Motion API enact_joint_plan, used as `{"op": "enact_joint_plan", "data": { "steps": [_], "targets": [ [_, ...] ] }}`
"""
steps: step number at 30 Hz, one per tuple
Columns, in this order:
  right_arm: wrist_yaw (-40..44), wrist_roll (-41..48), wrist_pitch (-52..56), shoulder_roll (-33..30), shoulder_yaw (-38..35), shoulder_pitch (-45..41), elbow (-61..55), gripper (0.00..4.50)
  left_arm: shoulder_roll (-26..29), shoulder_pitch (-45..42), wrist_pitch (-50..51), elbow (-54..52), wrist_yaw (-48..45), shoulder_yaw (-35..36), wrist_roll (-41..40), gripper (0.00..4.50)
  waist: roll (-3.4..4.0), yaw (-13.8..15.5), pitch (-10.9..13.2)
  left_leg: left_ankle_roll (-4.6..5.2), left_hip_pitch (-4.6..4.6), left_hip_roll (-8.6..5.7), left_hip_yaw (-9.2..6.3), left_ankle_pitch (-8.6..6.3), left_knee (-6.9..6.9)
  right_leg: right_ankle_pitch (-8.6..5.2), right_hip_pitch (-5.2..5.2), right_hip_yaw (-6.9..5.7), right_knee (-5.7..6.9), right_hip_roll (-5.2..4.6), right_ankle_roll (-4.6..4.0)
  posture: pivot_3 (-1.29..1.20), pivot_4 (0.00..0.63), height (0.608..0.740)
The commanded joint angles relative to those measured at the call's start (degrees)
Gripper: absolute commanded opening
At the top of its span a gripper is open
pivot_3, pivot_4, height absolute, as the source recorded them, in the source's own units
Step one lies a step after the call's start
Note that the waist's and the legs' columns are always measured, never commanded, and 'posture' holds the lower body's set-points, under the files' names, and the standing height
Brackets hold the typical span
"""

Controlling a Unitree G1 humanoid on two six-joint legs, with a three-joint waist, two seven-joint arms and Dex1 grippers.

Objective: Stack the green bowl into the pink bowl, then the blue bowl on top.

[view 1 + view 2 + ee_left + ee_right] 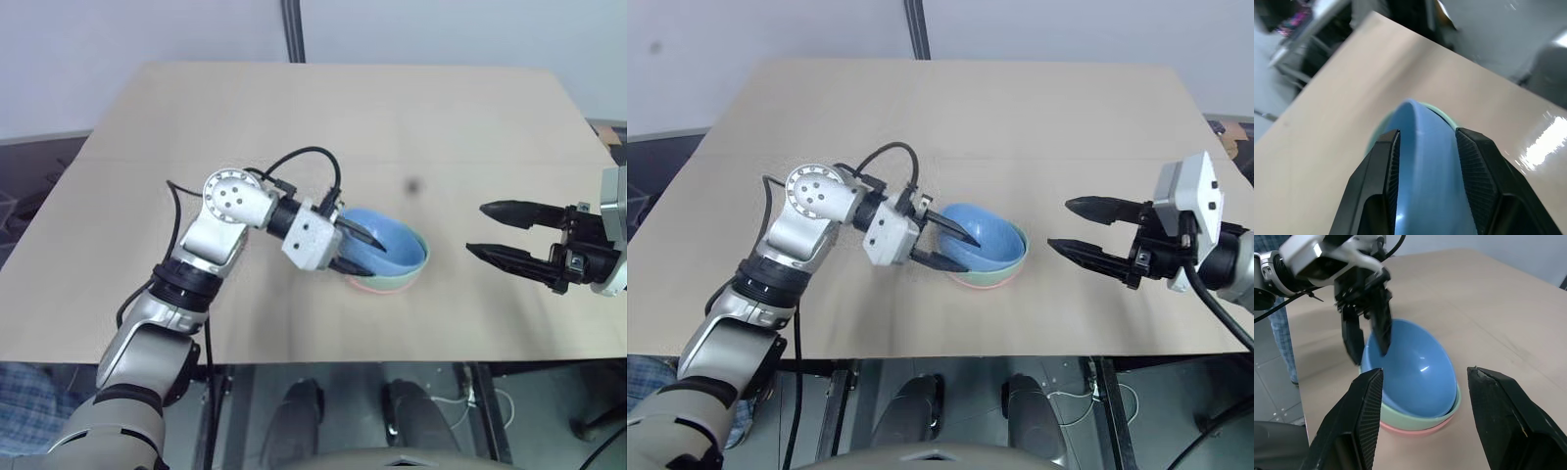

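From the head views, the blue bowl sits tilted in the green bowl, which rests in the pink bowl on the table; the left gripper reaches in from the left with its fingers straddling the blue rim, while the right gripper hangs well apart to the right, jaws spread and empty. The left wrist view shows the rim between the fingers, gaps visible either side. The right wrist view shows the stack ahead.
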Motion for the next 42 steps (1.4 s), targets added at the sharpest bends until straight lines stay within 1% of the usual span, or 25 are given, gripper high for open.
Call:
{"op": "enact_joint_plan", "data": {
  "steps": [1, 4, 7, 12, 17, 20, 22, 24, 28, 35, 42],
  "targets": [
    [0.5, 0.6, -1.3, -1.0, -1.9, 0.2, -0.6, 2.88, 0.7, 0.8, 8.4, -4.4, 4.1, 5.4, -5.6, 2.01, 0.00, -0.1, 0.0, 0.00, 0.00, 0.01, 0.00, 0.00, 0.00, 0.00, 0.00, 0.00, 0.00, 0.00, 0.00, 0.00, 0.150, 0.740],
    [0.8, 0.7, -1.4, -1.0, -2.2, 1.1, -0.6, 2.88, 3.1, 4.2, 16.9, -7.9, 6.4, 9.5, -10.1, 2.01, 0.00, -0.2, 0.0, 0.00, 0.02, 0.01, 0.00, 0.00, 0.00, 0.00, 0.00, 0.00, 0.01, 0.00, 0.00, 0.00, 0.150, 0.740],
    [1.2, 0.6, -1.6, -1.2, -2.7, 2.2, -0.5, 2.88, 5.8, 7.3, 27.7, -11.8, 10.8, 15.1, -16.7, 2.01, 0.00, -0.3, 0.0, 0.00, 0.02, 0.03, -0.01, 0.00, -0.01, 0.00, 0.00, 0.01, 0.02, 0.00, 0.00, 0.00, 0.150, 0.740],
    [1.8, 0.4, -2.0, -1.2, -3.2, 3.2, -0.2, 2.88, 9.6, 11.8, 41.8, -15.2, 18.5, 24.3, -25.1, 2.01, 0.00, -0.1, 0.0, 0.00, 0.02, 0.03, -0.04, 0.00, 0.03, 0.00, 0.02, -0.03, 0.02, 0.00, 0.01, 0.00, 0.150, 0.740],
    [2.9, 0.1, -2.4, -0.8, -4.5, 5.3, 0.5, 2.88, 12.4, 19.4, 46.6, -14.5, 28.9, 33.3, -23.5, 2.01, 0.00, -0.2, 0.0, 0.00, 0.04, 0.03, -0.04, 0.00, 0.02, 0.00, 0.02, -0.02, 0.02, 0.00, 0.00, 0.00, 0.150, 0.740],
    [4.1, -1.3, -3.8, 0.1, -5.7, 8.1, 1.6, 2.88, 13.8, 25.4, 50.0, -17.8, 33.0, 35.6, -22.8, 2.01, 0.00, -0.1, 0.0, 0.00, 0.05, 0.04, -0.04, 0.00, 0.00, 0.00, 0.02, -0.02, 0.02, 0.00, 0.00, 0.00, 0.150, 0.740],
    [5.3, -2.4, -6.1, 1.8, -6.5, 9.9, 3.0, 2.88, 14.3, 30.8, 50.8, -21.7, 34.7, 36.1, -22.0, 2.01, -0.02, 0.2, 0.0, 0.00, 0.04, 0.02, -0.02, 0.00, 0.00, 0.00, 0.02, -0.02, 0.00, -0.03, 0.00, 0.00, 0.150, 0.740],
    [8.8, -3.4, -9.3, 3.6, -7.8, 12.5, 4.8, 2.88, 14.1, 35.4, 51.0, -25.5, 35.5, 37.0, -22.6, 2.01, -0.03, 0.4, 0.0, 0.00, 0.05, 0.01, -0.02, 0.00, 0.00, 0.00, 0.04, -0.02, 0.00, -0.05, 0.00, 0.00, 0.150, 0.740],
    [12.5, -5.4, -13.0, 4.7, -8.3, 15.1, 7.7, 2.88, 13.6, 39.9, 48.1, -28.4, 34.5, 37.2, -21.9, 2.01, -0.03, 0.8, 0.0, -0.01, 0.09, 0.02, 0.02, -0.01, -0.04, -0.01, 0.06, 0.01, -0.02, -0.05, -0.01, 0.00, 0.150, 0.740],
    [16.1, -12.1, -20.5, 5.9, -6.6, 18.8, 10.8, 2.88, 12.2, 41.3, 45.3, -29.3, 33.4, 36.8, -22.2, 2.01, -0.03, 1.1, 0.0, -0.01, 0.41, 0.05, 0.21, -0.01, -0.06, -0.02, 0.27, 0.20, 0.00, -0.01, -0.02, 0.00, 0.150, 0.740],
    [16.7, -13.7, -22.0, 6.5, -7.2, 21.4, 10.6, 2.88, 12.4, 41.0, 44.4, -28.8, 31.6, 35.6, -21.9, 2.01, -0.03, 1.1, 0.0, -0.01, 0.81, 0.09, 0.27, -0.01, -0.20, -0.04, 0.58, 0.27, -0.03, 0.01, -0.03, 0.00, 0.150, 0.740]
  ]
}}
